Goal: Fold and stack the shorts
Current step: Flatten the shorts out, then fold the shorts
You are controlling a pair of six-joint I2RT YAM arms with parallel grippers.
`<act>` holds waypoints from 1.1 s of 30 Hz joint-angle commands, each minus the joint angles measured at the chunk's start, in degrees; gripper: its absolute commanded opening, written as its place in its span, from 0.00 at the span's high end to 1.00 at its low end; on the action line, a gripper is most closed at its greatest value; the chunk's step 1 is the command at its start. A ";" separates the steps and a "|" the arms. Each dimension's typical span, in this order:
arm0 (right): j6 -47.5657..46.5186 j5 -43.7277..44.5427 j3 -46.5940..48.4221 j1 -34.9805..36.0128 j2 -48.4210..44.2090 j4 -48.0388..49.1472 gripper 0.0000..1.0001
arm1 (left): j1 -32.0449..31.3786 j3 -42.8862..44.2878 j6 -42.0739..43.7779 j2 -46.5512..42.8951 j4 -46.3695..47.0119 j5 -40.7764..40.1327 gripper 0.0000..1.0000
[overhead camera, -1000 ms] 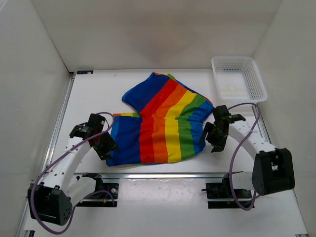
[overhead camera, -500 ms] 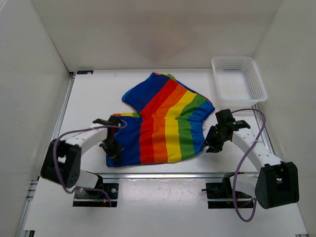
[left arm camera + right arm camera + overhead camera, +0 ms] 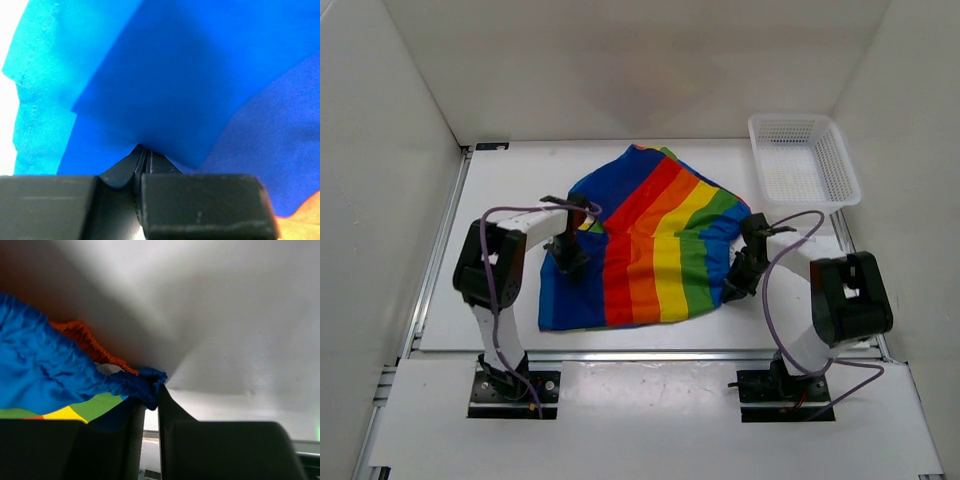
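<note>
The rainbow-striped shorts (image 3: 655,250) lie spread on the white table, with one leg reaching toward the back. My left gripper (image 3: 567,262) sits on the blue stripe at the shorts' left side. In the left wrist view its jaws (image 3: 142,150) are shut, pinching a raised fold of the blue cloth (image 3: 200,75). My right gripper (image 3: 733,285) is at the shorts' right edge. In the right wrist view its fingers (image 3: 152,392) are closed on a bunched blue hem of the shorts (image 3: 50,375), next to the orange-red waistband (image 3: 85,340).
A white mesh basket (image 3: 803,160) stands at the back right corner of the table. White walls close in the left, back and right sides. The arms' bases sit along the near edge.
Both grippers have closed on the shorts. The left arm moved further in and back over the blue stripe; the right gripper moved in to the right edge. The left side of the cloth still lies on the table.
</note>
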 commanded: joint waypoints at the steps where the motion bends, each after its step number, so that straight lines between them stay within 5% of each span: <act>1: 0.78 6.21 5.07 -0.22 6.37 3.99 0.86 | -0.32 9.48 3.08 5.93 -1.73 -5.33 0.87; 7: 3.41 6.84 12.56 -0.22 11.67 2.85 0.90 | 1.34 26.20 6.25 12.46 -7.26 -7.53 0.87; 15: 4.74 8.78 11.94 -0.75 10.52 3.02 0.96 | 5.83 30.44 9.41 10.61 -8.41 -7.01 0.86; 17: 4.03 7.54 13.09 -0.75 11.05 3.02 0.87 | 7.41 30.98 10.03 8.69 -9.90 -7.01 0.81; 18: 3.34 7.54 13.61 -0.75 9.40 3.02 0.64 | 7.42 29.85 10.03 4.59 -9.91 -7.01 0.76; 21: 2.28 8.42 13.61 -0.75 4.75 3.02 0.30 | 8.73 20.64 9.34 -6.93 -9.91 -6.58 0.60; 28: 0.52 7.02 11.95 -0.75 -0.63 2.49 0.24 | 16.36 -9.51 1.17 -32.08 -7.64 4.57 0.50; 33: -0.97 4.74 11.42 -0.75 -1.25 2.49 0.22 | 18.23 -24.83 -4.11 -39.31 5.71 16.01 0.27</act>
